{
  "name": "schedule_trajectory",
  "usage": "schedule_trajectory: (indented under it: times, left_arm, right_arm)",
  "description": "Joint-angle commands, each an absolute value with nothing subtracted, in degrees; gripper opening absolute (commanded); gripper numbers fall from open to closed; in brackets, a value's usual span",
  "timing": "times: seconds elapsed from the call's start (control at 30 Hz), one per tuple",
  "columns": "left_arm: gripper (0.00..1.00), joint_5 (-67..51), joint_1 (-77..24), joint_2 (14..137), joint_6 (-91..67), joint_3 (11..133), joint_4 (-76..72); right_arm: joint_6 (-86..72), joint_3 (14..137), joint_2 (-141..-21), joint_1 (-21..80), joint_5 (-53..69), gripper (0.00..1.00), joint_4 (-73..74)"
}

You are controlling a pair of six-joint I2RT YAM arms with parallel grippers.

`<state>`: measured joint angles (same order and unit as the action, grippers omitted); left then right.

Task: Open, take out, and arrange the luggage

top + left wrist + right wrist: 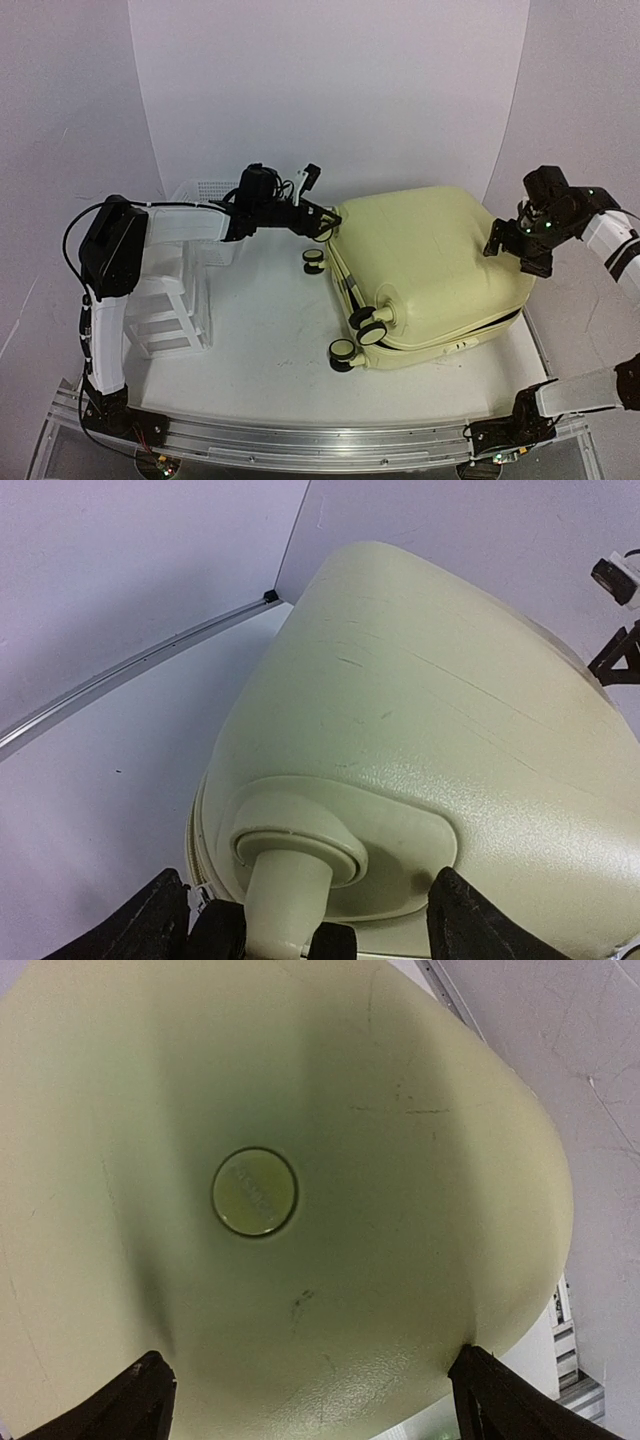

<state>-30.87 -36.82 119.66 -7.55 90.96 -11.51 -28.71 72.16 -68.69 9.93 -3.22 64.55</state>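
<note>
One round badge (254, 1192) on luggage (420, 1140), right-wrist view only

luggage (430, 270) fills table (270, 350) ctr; drawer unit (170, 320) blocks left; front strip free.

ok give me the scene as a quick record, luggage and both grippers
luggage: lying flat on the table, lid down, wheels facing left
left gripper: open, straddling a far-corner wheel post
right gripper: open, over the luggage's right edge
nearby: white basket and drawer unit at left
</note>
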Motion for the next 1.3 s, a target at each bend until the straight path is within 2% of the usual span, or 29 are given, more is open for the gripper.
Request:
schedule_trajectory:
  times: [0.0, 0.2, 0.4, 0.57, 0.73, 0.9, 1.17, 1.27]
  left_arm:
    - [0.81, -30.7, -40.0, 121.2, -6.2, 90.2, -7.5]
    - [0.79, -30.4, -45.1, 120.0, -8.7, 86.0, -7.1]
    - [0.81, -27.9, -46.6, 110.6, -7.3, 81.2, -5.3]
    - [0.84, -25.0, -46.5, 102.7, -2.0, 82.3, 0.4]
    - [0.89, -18.5, -45.9, 97.6, -1.0, 83.4, 3.9]
    - [0.94, -12.6, -44.7, 98.9, -1.9, 84.6, 4.6]
    - [0.90, -19.6, -43.8, 107.9, -3.5, 88.7, 8.0]
    - [0.82, -24.3, -44.1, 109.5, -6.0, 88.9, 8.1]
  right_arm:
    - [-33.0, 66.2, -69.8, 6.7, 1.8, 0.98, 62.1]
    - [-32.1, 66.0, -78.1, 1.6, 7.2, 0.98, 54.2]
    - [-22.5, 74.8, -90.7, 0.6, -1.0, 0.98, 53.6]
    - [-14.9, 85.2, -97.7, 0.9, 3.2, 0.98, 60.8]
    - [-14.1, 87.6, -91.5, 5.4, -2.3, 0.98, 67.6]
    - [-12.4, 86.6, -82.6, 10.0, -0.7, 0.98, 70.1]
    - [-8.8, 85.2, -75.4, 20.7, 12.6, 0.98, 69.0]
    - [-8.3, 84.1, -74.5, 25.9, 11.3, 0.98, 66.4]
